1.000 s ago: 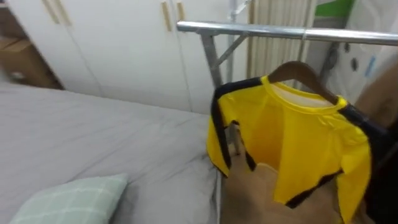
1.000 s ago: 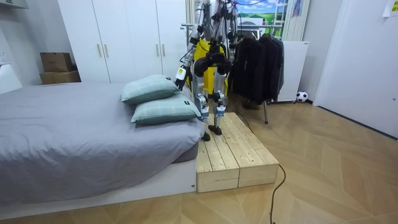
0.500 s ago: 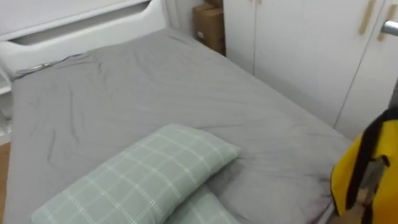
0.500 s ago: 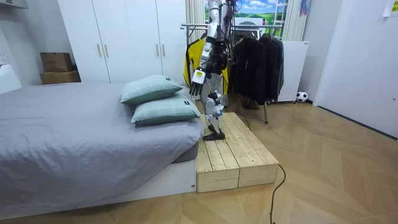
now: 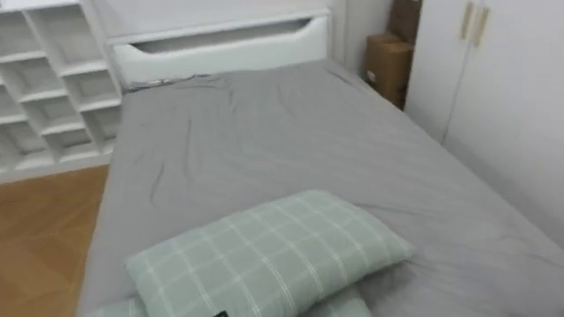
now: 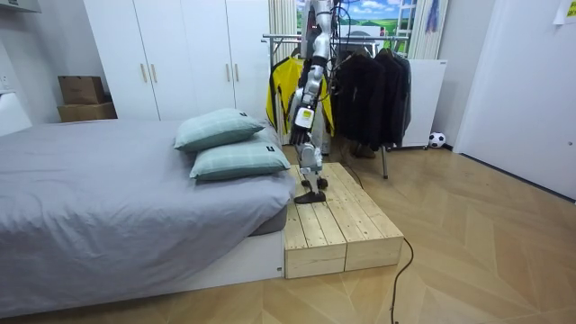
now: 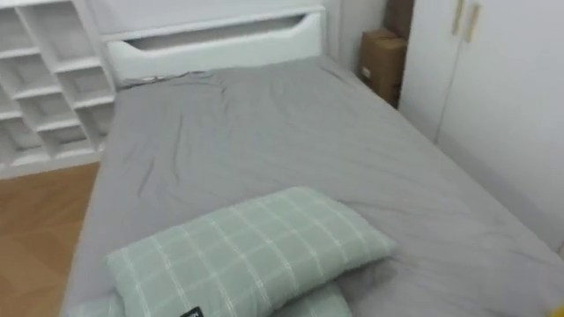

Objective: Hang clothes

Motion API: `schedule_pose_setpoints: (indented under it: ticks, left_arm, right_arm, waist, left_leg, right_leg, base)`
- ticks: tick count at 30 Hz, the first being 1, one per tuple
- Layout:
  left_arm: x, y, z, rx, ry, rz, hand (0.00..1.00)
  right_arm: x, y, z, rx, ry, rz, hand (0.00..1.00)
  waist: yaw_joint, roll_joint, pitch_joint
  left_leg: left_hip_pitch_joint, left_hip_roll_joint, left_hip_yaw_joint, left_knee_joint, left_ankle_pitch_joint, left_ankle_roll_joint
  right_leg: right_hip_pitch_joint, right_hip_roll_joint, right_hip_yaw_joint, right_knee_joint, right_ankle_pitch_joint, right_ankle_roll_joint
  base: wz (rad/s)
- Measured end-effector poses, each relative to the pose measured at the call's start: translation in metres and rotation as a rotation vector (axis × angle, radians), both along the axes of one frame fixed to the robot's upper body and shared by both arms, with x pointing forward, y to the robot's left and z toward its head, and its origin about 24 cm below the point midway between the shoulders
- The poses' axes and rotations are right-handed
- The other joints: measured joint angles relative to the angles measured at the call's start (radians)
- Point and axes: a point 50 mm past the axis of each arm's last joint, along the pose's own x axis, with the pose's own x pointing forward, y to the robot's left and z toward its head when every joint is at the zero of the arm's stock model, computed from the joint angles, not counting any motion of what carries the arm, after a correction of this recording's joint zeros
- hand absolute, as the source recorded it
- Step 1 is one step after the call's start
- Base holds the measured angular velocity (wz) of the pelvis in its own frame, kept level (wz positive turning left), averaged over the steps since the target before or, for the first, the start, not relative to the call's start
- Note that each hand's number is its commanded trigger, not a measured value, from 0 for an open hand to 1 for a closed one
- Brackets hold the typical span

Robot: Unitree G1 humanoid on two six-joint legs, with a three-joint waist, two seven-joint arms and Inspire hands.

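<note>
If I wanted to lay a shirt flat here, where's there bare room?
The grey sheet is bare from the checked pillows up to the white headboard. The wooden platform under the robot is mostly bare. The clothes rail is crowded with dark jackets and a yellow shirt.

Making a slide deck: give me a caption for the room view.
Humanoid robot stands on a wooden platform beside the grey bed, yellow shirt hanging on the clothes rack behind it.
</note>
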Motion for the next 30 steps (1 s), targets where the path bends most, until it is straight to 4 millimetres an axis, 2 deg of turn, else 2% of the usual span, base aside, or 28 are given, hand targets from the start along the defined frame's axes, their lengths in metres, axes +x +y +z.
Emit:
schedule_pose_setpoints:
  ticks: [1, 2, 3, 4, 5, 7, 9, 13, 14, 19, 21, 23, 30]
  left_arm:
    - [-0.004, 0.001, 0.000, 0.002, 0.014, 0.013, 0.00]
    - [-0.007, 0.004, 0.001, 0.008, 0.019, 0.032, 0.00]
    - [-0.011, 0.005, 0.000, 0.009, 0.030, 0.041, 0.00]
    - [-0.020, 0.004, 0.000, 0.008, 0.050, 0.051, 0.00]
    - [-0.023, 0.002, 0.000, 0.006, 0.062, 0.059, 0.00]
    - [-0.024, 0.002, 0.000, 0.013, 0.065, 0.072, 0.00]
    - [-0.023, 0.000, 0.000, 0.016, 0.066, 0.068, 0.00]
    - [-0.016, -0.001, 0.000, 0.031, 0.044, 0.059, 0.00]
    - [-0.014, -0.001, 0.000, 0.033, 0.033, 0.057, 0.00]
    - [-0.002, 0.000, 0.000, 0.059, 0.019, 0.040, 0.00]
    - [0.003, 0.000, 0.000, 0.061, 0.008, 0.026, 0.00]
    - [0.003, -0.001, 0.000, 0.059, 0.008, 0.025, 0.00]
    - [0.004, -0.001, 0.001, 0.063, -0.002, 0.022, 0.00]
  right_arm:
    - [0.001, 0.001, 0.000, -0.005, -0.003, 0.000, 0.00]
    - [0.001, 0.005, -0.001, 0.000, -0.002, 0.003, 0.00]
    - [-0.001, 0.006, -0.002, 0.002, 0.004, 0.000, 0.00]
    - [-0.002, 0.006, -0.002, -0.006, 0.011, 0.006, 0.00]
    - [0.001, 0.006, -0.002, -0.019, 0.008, 0.022, 0.00]
    - [0.003, 0.006, -0.001, -0.023, 0.005, 0.030, 0.00]
    - [0.004, 0.006, -0.001, -0.025, 0.003, 0.039, 0.00]
    - [0.005, 0.006, -0.001, -0.039, -0.006, 0.054, 0.00]
    - [0.005, 0.007, -0.001, -0.039, -0.007, 0.062, 0.00]
    - [0.003, 0.007, -0.002, -0.035, -0.005, 0.061, 0.00]
    - [0.001, 0.007, -0.002, -0.033, -0.002, 0.053, 0.00]
    - [0.000, 0.007, -0.002, -0.030, -0.005, 0.040, 0.00]
    - [-0.005, 0.008, -0.002, -0.018, -0.008, 0.006, 0.00]
  waist:
    - [-0.002, -0.001, 0.0004]
    - [-0.003, -0.018, 0.0080]
    - [-0.005, -0.021, 0.0090]
    - [0.005, -0.029, 0.0026]
    - [0.018, -0.025, 0.0036]
    - [0.018, -0.024, 0.0043]
    - [0.021, -0.025, 0.0029]
    - [0.020, -0.023, 0.0050]
    - [0.019, -0.022, 0.0081]
    - [0.002, -0.032, 0.0130]
    - [-0.001, -0.031, 0.0128]
    - [-0.012, -0.028, 0.0122]
    - [-0.018, -0.021, 0.0082]
  left_leg:
    - [-0.004, -0.004, -0.034, -0.006, 0.006, 0.000]
    - [-0.005, -0.015, -0.058, -0.008, 0.008, -0.002]
    - [-0.007, -0.015, -0.077, -0.007, 0.010, -0.001]
    - [-0.006, -0.018, -0.085, -0.014, 0.009, -0.009]
    - [-0.009, -0.019, -0.093, -0.015, 0.005, -0.014]
    - [-0.010, -0.019, -0.115, -0.023, 0.005, -0.016]
    - [-0.008, -0.019, -0.122, -0.025, 0.005, -0.016]
    - [-0.005, -0.022, -0.136, -0.029, 0.005, -0.016]
    - [-0.005, -0.024, -0.137, -0.031, 0.005, -0.016]
    - [-0.008, -0.030, -0.160, -0.035, 0.005, -0.016]
    - [-0.008, -0.030, -0.161, -0.032, 0.005, -0.016]
    - [-0.008, -0.031, -0.162, -0.031, 0.005, -0.016]
    - [0.004, -0.031, -0.164, -0.033, 0.005, -0.016]
  right_leg:
    - [-0.013, 0.031, 0.089, -0.088, 0.019, -0.003]
    - [-0.025, 0.039, 0.160, -0.183, 0.103, 0.003]
    - [-0.020, 0.044, 0.168, -0.178, 0.120, 0.000]
    - [-0.001, 0.051, 0.156, -0.200, 0.125, 0.003]
    - [0.014, 0.056, 0.142, -0.218, 0.127, -0.002]
    - [0.030, 0.058, 0.127, -0.232, 0.123, 0.002]
    - [0.035, 0.059, 0.132, -0.234, 0.119, 0.005]
    - [0.044, 0.059, 0.136, -0.238, 0.117, 0.009]
    - [0.050, 0.059, 0.136, -0.250, 0.117, 0.009]
    - [0.061, 0.058, 0.133, -0.263, 0.117, 0.010]
    - [0.064, 0.058, 0.133, -0.263, 0.117, 0.010]
    - [0.064, 0.058, 0.133, -0.263, 0.117, 0.009]
    - [0.076, 0.058, 0.133, -0.264, 0.117, 0.010]
  base:
    - [0.93]
    - [0.94]
    - [0.70]
    - [0.39]
    - [0.28]
    - [0.33]
    - [0.22]
    - [0.10]
    - [0.00]
    - [0.12]
    - [0.03]
    - [0.00]
    - [0.00]
